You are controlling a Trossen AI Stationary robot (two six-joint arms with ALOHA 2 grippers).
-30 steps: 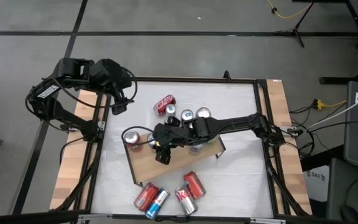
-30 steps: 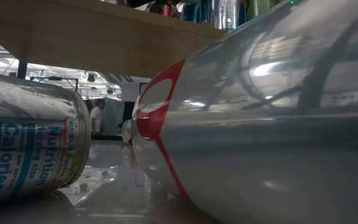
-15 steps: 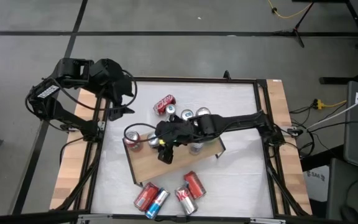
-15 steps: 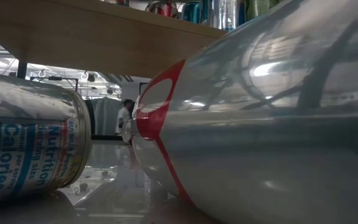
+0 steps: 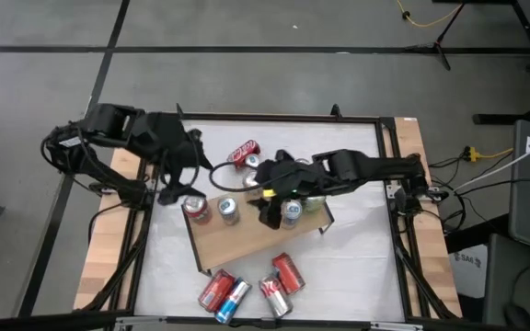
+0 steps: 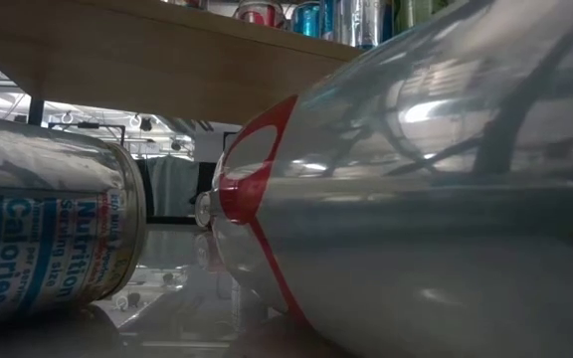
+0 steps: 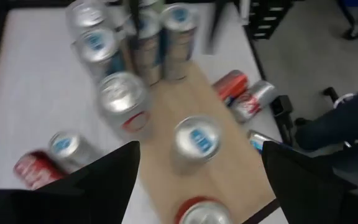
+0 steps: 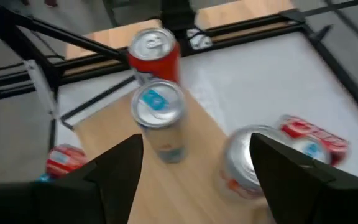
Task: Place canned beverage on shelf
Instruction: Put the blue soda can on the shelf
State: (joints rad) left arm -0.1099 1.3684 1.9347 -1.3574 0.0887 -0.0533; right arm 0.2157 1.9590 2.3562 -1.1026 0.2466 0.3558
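High view is showing both dark arms reaching in over the white surface (image 5: 357, 257) with its black rim. The left arm is bending in from the left edge, its left gripper (image 5: 175, 190) hanging just beside the left end of the light-brown wooden shelf (image 5: 247, 241) with thin black legs, near an upright red-and-silver can (image 5: 197, 209). In the left wrist view its two dark fingers (image 7: 114, 171) are standing wide apart with nothing between them, looking down on the board and its cans.

The right arm is stretching across from the right side, elbow near the rim, its right gripper (image 5: 270, 213) hovering over the middle of the shelf, between an upright blue-topped silver can (image 5: 229, 211) and another silver can (image 5: 291, 212). The right wrist view is showing its fingers (image 8: 120, 171) spread apart and empty, with the blue-topped can and the red one standing on the board ahead.

One red can (image 5: 244, 153) is lying on the surface behind the shelf, and four more red and silver cans (image 5: 247, 287) are lying in front of it.
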